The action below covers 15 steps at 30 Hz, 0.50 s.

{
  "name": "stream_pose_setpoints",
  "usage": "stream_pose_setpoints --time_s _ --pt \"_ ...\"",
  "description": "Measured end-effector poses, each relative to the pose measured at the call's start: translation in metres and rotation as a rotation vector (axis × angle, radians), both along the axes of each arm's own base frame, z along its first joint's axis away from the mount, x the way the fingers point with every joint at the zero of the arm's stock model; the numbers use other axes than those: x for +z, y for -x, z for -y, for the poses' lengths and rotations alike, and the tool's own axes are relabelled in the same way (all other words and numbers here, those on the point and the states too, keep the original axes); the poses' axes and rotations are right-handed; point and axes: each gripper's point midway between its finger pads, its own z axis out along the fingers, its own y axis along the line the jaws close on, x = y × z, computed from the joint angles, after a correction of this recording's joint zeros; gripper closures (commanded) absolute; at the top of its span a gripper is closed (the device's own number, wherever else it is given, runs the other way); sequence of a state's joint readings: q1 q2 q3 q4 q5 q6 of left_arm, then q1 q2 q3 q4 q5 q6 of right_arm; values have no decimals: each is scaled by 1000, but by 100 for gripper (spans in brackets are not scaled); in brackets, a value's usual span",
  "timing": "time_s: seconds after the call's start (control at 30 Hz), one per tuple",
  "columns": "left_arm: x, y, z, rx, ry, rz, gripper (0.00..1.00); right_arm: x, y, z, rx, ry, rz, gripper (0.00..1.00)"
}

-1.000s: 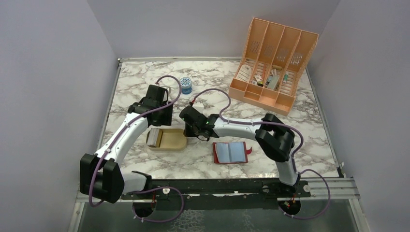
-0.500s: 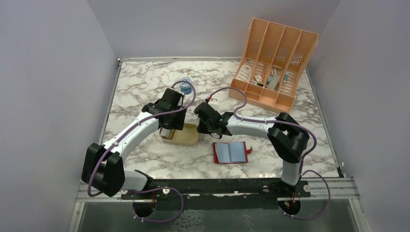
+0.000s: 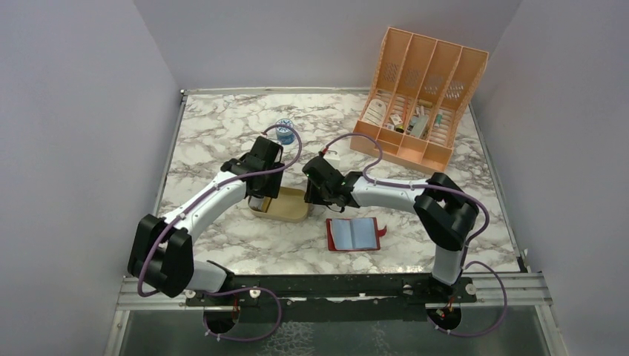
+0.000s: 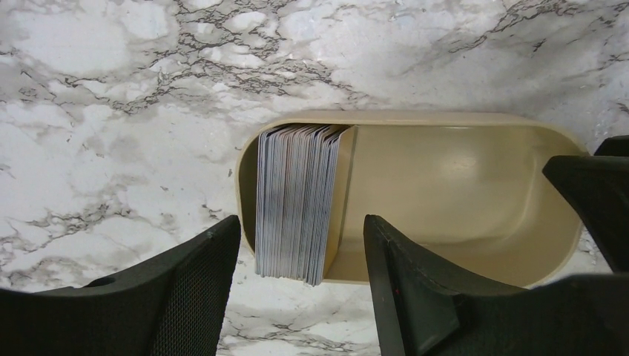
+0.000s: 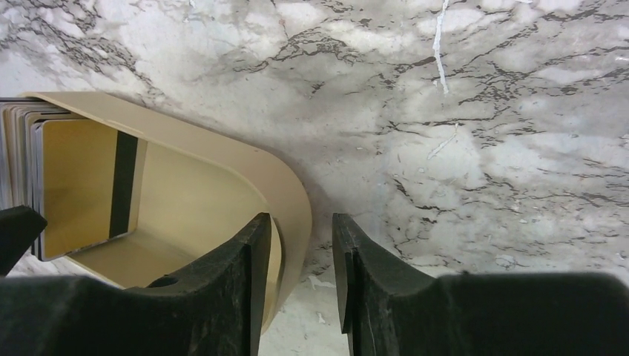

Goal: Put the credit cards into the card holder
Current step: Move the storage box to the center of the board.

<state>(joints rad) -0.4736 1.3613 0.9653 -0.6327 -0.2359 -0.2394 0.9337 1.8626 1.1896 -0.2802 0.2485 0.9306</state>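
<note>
A white marble table (image 3: pixel 222 126) veined in grey sits inside plain lavender walls (image 3: pixel 89 111). A peach slotted organizer (image 3: pixel 419 81) stands at the far right corner, and a small blue-lidded jar (image 3: pixel 284 131) stands far of centre. The tan tray (image 3: pixel 291 211) lies mid-table. The card holder (image 3: pixel 354 234) lies open just near-right of it, apart from it, with its pale blue pockets facing up.

Bare marble stretches left of the tray and along the near edge.

Both arms reach inward with bent elbows, their wrists tipped down over the tray. The left gripper (image 4: pixel 300 245) hangs over the tray's left end, its fingers apart on either side of the credit cards (image 4: pixel 293 204). The cards stand on edge as a stack in that end, touching neither finger. The right gripper (image 5: pixel 300 230) straddles the tray's right wall with its fingers spread, one inside and one outside, leaving a gap at the outer finger.
</note>
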Motion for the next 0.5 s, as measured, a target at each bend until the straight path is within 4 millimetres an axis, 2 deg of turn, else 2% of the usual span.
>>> stream_pose_setpoints --time_s 0.2,0.33,0.5 --pt "-13 -1 -1 -32 -35 -26 36 10 4 5 31 17 7 59" --pt "-18 -5 -4 -38 -65 -30 37 36 9 6 57 -26 35 59" --pt "-24 -7 -9 -41 -104 -37 40 66 22 17 89 -81 68 59"
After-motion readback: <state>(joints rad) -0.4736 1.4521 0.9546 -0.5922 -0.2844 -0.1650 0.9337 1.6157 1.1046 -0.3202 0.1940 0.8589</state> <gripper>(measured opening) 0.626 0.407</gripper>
